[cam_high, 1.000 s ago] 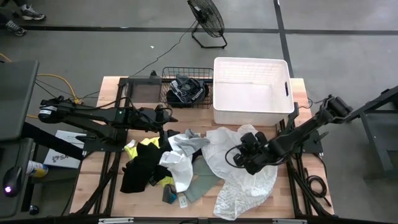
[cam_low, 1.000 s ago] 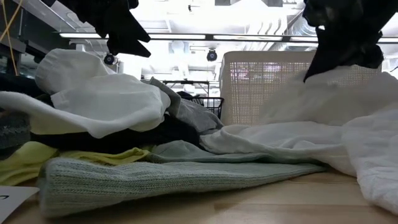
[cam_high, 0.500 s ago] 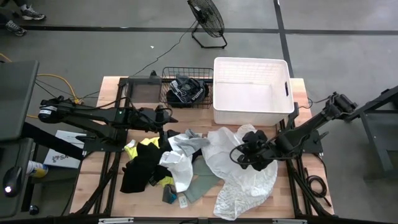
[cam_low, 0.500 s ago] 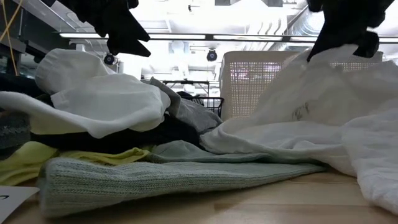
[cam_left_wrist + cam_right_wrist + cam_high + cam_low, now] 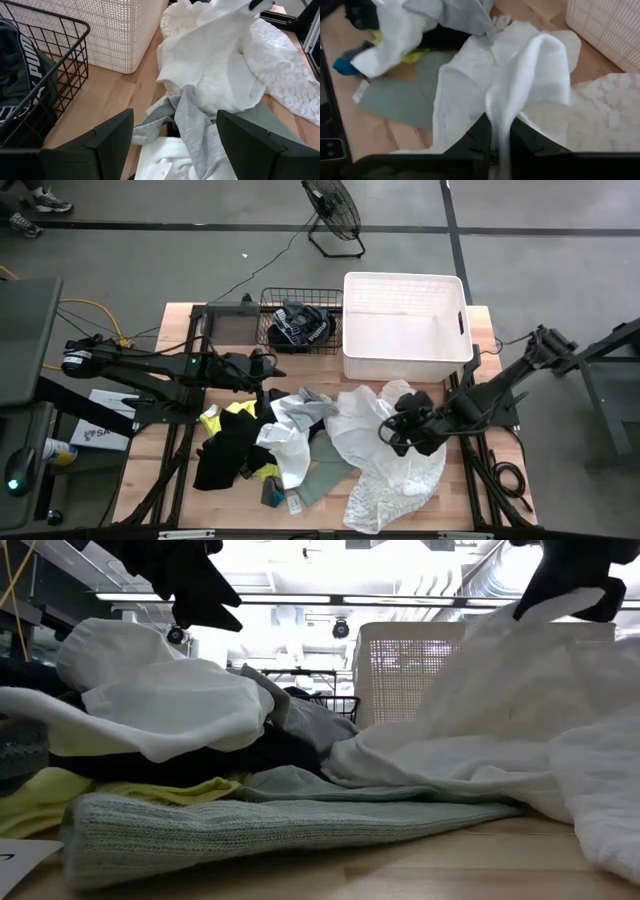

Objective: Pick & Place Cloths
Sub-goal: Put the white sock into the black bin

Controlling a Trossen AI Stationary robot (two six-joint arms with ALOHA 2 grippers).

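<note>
progress: early days, we'd say. One dark garment with white lettering (image 5: 295, 326) already sits in the black wire basket (image 5: 268, 302), and the white tub (image 5: 405, 328) looks like it has nothing in it from above.

left to do: pretty much the whole heap. The cloths (image 5: 270, 445) are spread across the middle of the table (image 5: 180, 315): black, neon yellow, grey, a sage-green knit, white ones.

right gripper (image 5: 398, 427): we've got it pinching a fold of the white cloth (image 5: 352, 430). In the right wrist view the two fingers are pressed together on a ridge of that fabric, pulled up in a peak toward the camera. In the low view the cloth hangs from the gripper in front of the tub.

where that cloth is: mostly draped on the table still, overlapping the lacy sheer white one (image 5: 395, 480), just in front of the tub.

left gripper (image 5: 266, 368): hovering by the basket, fingers spread, nothing between them; grey and white cloths lie just past its tips.

our guess: lift isn't finished, the drop comes after.
</note>
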